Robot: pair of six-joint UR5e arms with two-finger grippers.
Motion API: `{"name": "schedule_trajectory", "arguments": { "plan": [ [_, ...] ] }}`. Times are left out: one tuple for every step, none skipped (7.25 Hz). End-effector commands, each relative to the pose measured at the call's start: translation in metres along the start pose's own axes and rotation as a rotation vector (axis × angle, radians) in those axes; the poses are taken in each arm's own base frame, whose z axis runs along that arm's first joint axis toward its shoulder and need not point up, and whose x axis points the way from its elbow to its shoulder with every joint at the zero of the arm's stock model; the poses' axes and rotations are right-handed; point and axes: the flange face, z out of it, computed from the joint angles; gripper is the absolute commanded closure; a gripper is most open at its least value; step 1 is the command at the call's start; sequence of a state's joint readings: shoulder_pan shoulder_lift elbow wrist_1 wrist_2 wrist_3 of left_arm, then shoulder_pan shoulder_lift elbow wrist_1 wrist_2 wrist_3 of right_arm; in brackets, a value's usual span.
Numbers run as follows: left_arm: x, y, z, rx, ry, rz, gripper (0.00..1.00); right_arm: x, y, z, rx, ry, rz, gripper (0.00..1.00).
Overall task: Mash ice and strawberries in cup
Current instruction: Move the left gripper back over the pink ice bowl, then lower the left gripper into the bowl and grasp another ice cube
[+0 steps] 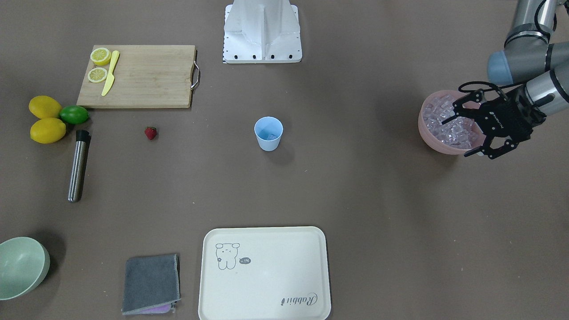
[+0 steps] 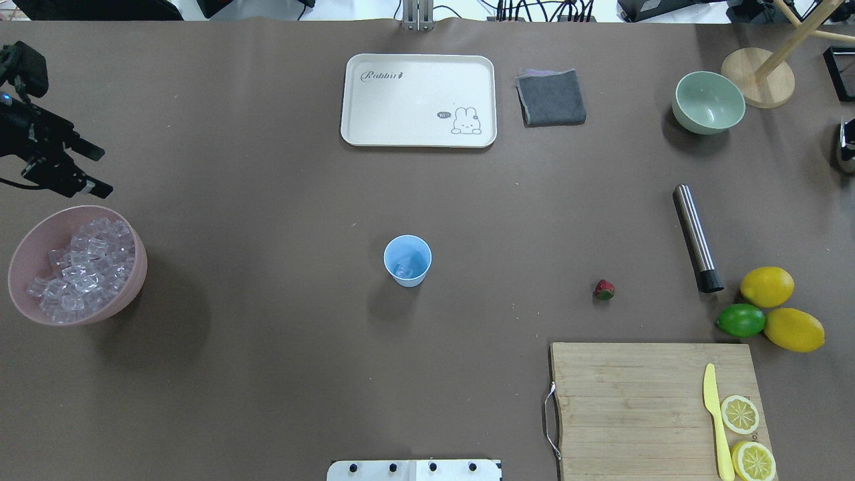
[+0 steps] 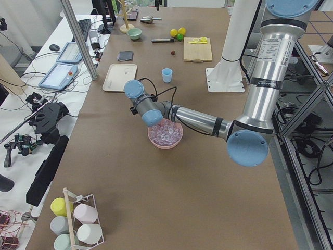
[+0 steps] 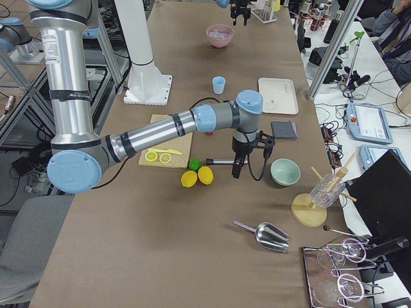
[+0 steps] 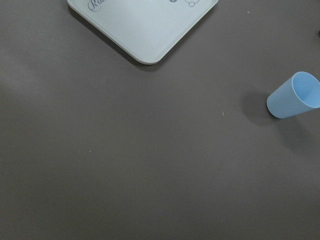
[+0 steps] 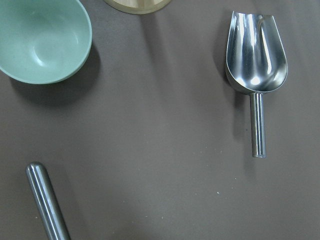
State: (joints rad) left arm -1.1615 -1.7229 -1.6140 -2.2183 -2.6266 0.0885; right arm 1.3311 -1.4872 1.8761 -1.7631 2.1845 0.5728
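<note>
cup (image 1: 268, 133): standing mid-bench, seemingly holding one cube | ice (image 1: 438, 120): filling pink bowl (image 1: 427, 138) | strawberry (image 1: 150, 133): lying apart, awaiting transfer | left gripper (image 1: 454, 138): hovering over bowl, jaws spread, likely for picking cubes | right gripper (image 4: 236, 168): jaws wide open

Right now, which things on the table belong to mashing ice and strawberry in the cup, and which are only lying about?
For the job: cup, ice, pink bowl holding it, strawberry, steel rod (probably the masher).
Lying about: lemons, lime, cutting board, knife, tray, cloth, green bowl, scoop.
</note>
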Motion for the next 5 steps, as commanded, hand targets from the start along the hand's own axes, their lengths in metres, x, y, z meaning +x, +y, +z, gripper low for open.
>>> {"name": "schedule_trajectory", "arguments": {
  "plan": [
    [-0.002, 0.051, 0.003, -0.035, -0.004, 0.05, 0.05, -0.005, 0.0, -0.002, 0.007, 0.001, -0.005, 0.0],
    [-0.002, 0.071, 0.003, -0.051, -0.002, 0.062, 0.07, -0.006, 0.0, -0.003, 0.01, 0.003, -0.006, 0.0],
    [0.001, 0.089, 0.004, -0.058, 0.002, 0.075, 0.1, -0.006, -0.001, -0.003, 0.011, 0.004, -0.006, 0.0],
    [0.003, 0.095, 0.006, -0.059, 0.005, 0.079, 0.18, -0.005, -0.001, -0.004, 0.016, 0.009, -0.006, 0.0],
    [0.006, 0.109, 0.01, -0.067, 0.01, 0.078, 0.19, -0.003, -0.002, -0.003, 0.03, 0.025, -0.007, 0.0]
  ]
}}
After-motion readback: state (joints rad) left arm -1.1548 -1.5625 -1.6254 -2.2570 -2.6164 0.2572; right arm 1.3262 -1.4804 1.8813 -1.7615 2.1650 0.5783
